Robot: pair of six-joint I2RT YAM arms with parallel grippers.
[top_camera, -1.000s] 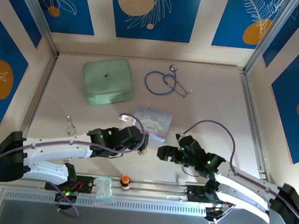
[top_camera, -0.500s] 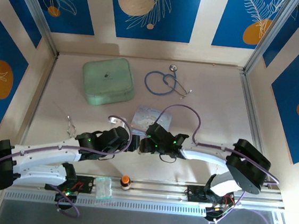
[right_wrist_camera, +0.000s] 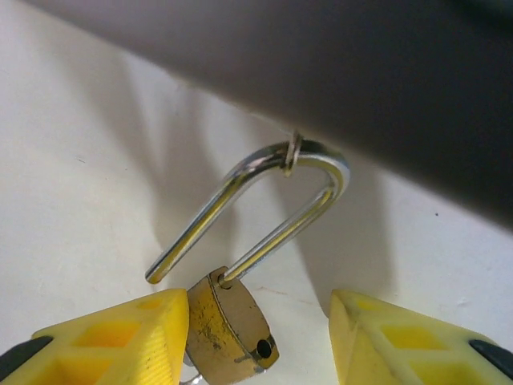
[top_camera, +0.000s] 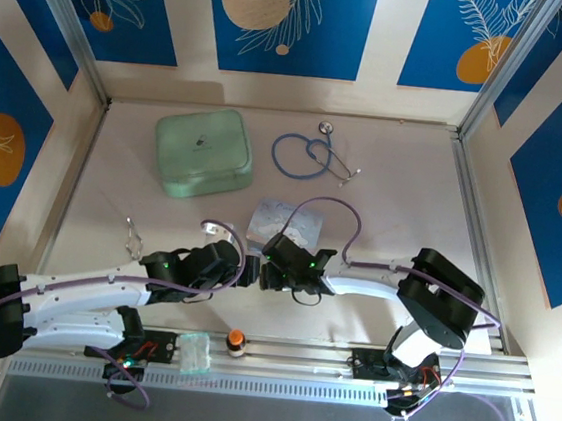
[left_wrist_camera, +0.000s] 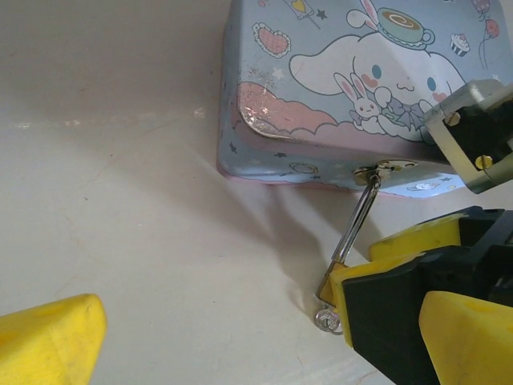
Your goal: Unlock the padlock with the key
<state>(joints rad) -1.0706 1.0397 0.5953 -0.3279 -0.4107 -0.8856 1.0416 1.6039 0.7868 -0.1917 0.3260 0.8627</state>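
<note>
The brass padlock [right_wrist_camera: 228,329] hangs by its silver shackle [right_wrist_camera: 264,180] from a small ring on the pale blue cartoon tin [left_wrist_camera: 337,88]. One leg of the shackle stands free of the body. My right gripper [right_wrist_camera: 260,341] is open around the padlock. Its left finger touches the brass and its right finger [right_wrist_camera: 401,341] stands apart. In the left wrist view the shackle [left_wrist_camera: 357,220] runs down behind that gripper's yellow finger [left_wrist_camera: 401,265]. A tiny silver ringed piece [left_wrist_camera: 329,321], seemingly the key, pokes out below. My left gripper [left_wrist_camera: 256,345] is wide open beside it, holding nothing. In the top view both grippers [top_camera: 245,267] [top_camera: 267,269] meet in front of the tin [top_camera: 285,219].
A mint green box [top_camera: 203,152] and a blue stethoscope [top_camera: 312,156] lie at the back. A bent wire clip [top_camera: 134,235] sits at the left. An orange-capped bottle [top_camera: 235,340] stands on the front rail.
My right arm swung left to the front of the tin and its jaws narrowed around the padlock. My left gripper drew back slightly to the left and stayed open.
</note>
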